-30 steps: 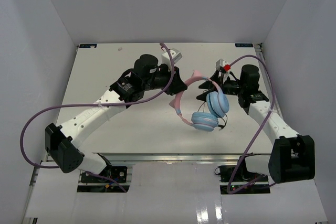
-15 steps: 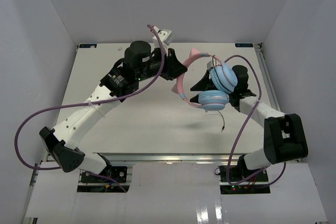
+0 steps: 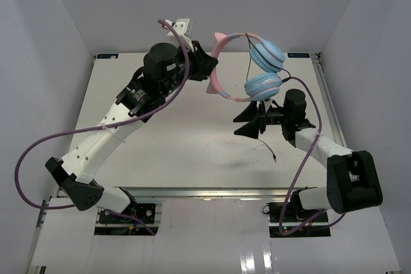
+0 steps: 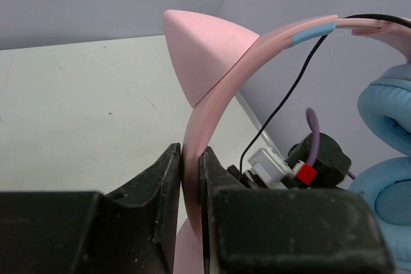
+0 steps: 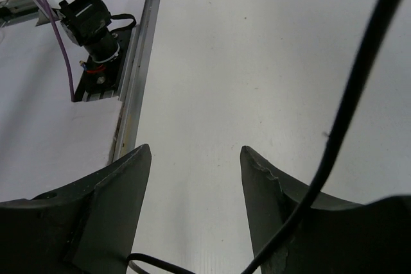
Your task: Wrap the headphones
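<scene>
At upper centre-left of the top view, the left gripper (image 3: 204, 68) holds the headphones (image 3: 265, 56) up off the bench (image 3: 160, 152). In its wrist view the jaws are clamped on the pink headband just below a cat ear. They hide the band's lower run, and the blue cups are cut off at the right edge. The thin black cable (image 3: 270, 152) dangles, its tip small but visible in the top view. Right of centre, the right gripper (image 5: 196, 155) has its jaws spread apart, and the cable crosses one finger. The markings (image 3: 106, 56) on the bench's far rim are unreadable.
</scene>
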You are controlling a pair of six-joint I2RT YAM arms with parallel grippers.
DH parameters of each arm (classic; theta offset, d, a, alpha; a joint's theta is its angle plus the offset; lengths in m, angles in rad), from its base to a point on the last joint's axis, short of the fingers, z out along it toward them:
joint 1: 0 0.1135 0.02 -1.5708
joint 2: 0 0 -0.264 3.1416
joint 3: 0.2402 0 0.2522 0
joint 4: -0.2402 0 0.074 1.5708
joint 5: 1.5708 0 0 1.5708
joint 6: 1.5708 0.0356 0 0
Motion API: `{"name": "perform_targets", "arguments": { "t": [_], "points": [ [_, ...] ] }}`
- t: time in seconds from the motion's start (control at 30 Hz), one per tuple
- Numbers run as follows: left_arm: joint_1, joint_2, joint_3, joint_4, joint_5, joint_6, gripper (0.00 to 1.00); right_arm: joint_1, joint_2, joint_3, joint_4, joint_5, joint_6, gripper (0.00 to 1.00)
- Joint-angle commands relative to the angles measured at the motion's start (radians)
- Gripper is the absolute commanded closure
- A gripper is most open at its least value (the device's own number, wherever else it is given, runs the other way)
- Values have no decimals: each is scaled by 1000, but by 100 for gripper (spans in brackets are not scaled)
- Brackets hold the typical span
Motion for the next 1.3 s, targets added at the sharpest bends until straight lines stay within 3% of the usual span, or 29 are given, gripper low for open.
{"name": "perform_targets", "arguments": {
  "t": [0.0, 0.13, 0.43, 0.5, 0.67, 0.87, 1.07, 1.27],
  "points": [
    [21, -33, 62, 95, -133, -58, 100, 7, -72, -20, -95, -18, -100, 37],
    [27, -61, 2, 136, -235, -79, 100, 12, -121, -29, -159, 1, -140, 44],
    [28, -66, -111, 226, -405, -152, 100, 56, -209, 52, -437, 159, -318, 78],
    [27, -49, -117, 241, -438, -189, 100, 83, -214, 109, -570, 248, -407, 91],
    [27, 33, -103, 258, -490, -243, 100, 202, -205, 217, -789, 484, -530, 92],
    [29, 129, -82, 231, -539, -201, 100, 275, -190, 350, -1007, 735, -665, 92],
    [26, 151, -179, 225, -577, -93, 100, 289, -216, 465, -1109, 969, -788, 92],
    [23, 171, -268, 217, -525, 15, 100, 289, -229, 495, -1100, 1208, -927, 92]
  ]
}}
